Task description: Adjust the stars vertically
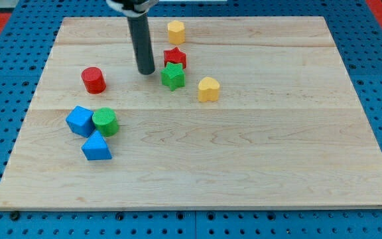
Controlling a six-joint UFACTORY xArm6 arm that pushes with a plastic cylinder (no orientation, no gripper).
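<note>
A red star and a green star sit touching near the view's top centre, the red one above the green one. My tip rests on the board just to the left of the green star, a small gap apart. The dark rod rises from it toward the view's top.
A yellow hexagon lies above the red star. A yellow heart lies right of the green star. A red cylinder is at the left. A blue cube, green cylinder and blue triangle cluster lower left. The wooden board sits on blue pegboard.
</note>
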